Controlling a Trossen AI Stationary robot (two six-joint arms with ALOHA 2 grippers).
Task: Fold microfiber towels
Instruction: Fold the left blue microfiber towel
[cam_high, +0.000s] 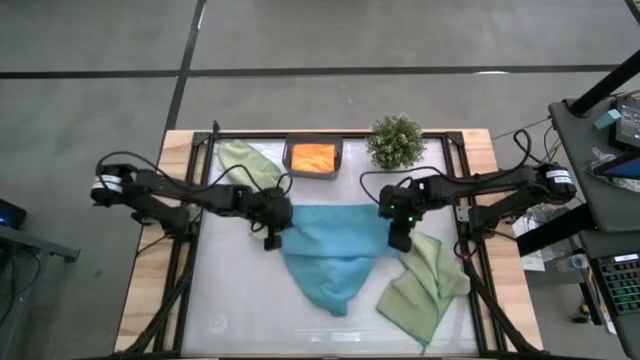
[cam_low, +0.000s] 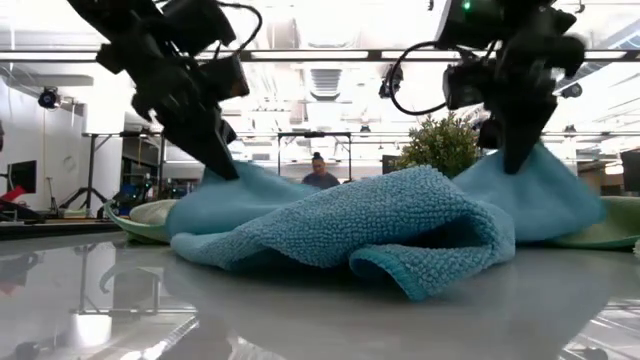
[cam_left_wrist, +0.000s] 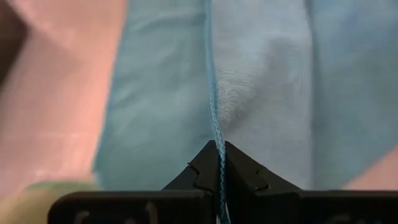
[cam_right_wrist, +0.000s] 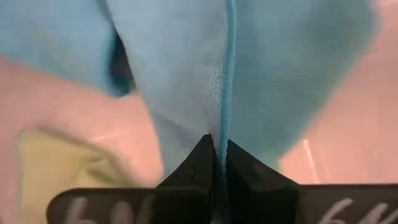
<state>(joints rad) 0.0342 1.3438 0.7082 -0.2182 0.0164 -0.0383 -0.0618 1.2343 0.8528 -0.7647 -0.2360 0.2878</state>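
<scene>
A teal-blue microfiber towel (cam_high: 335, 255) lies in the middle of the table. Its two far corners are raised and its bunched near part (cam_low: 400, 235) rests on the tabletop. My left gripper (cam_high: 272, 238) is shut on its far left corner, and my right gripper (cam_high: 400, 238) is shut on its far right corner. One light green towel (cam_high: 425, 285) lies crumpled at the near right, partly under the blue one. Another green towel (cam_high: 250, 162) lies at the far left. An orange towel (cam_high: 313, 157) sits in a dark tray. My left gripper pinches the blue towel's stitched edge (cam_left_wrist: 214, 124) between its two fingertips at the far left corner, slanting down from above. That corner is held off the table and the cloth runs slack down to the tabletop. My right gripper pinches the stitched edge (cam_right_wrist: 227, 118) at the far right corner between its two fingertips, slanting down from above. The corner (cam_low: 520, 165) is lifted and the cloth below it drapes slack onto the table.
A small potted plant (cam_high: 396, 140) stands at the far edge, right of the dark tray (cam_high: 337, 160). Bare white tabletop (cam_high: 240, 310) lies at the near left. A person shows in the room behind the table (cam_low: 320, 175).
</scene>
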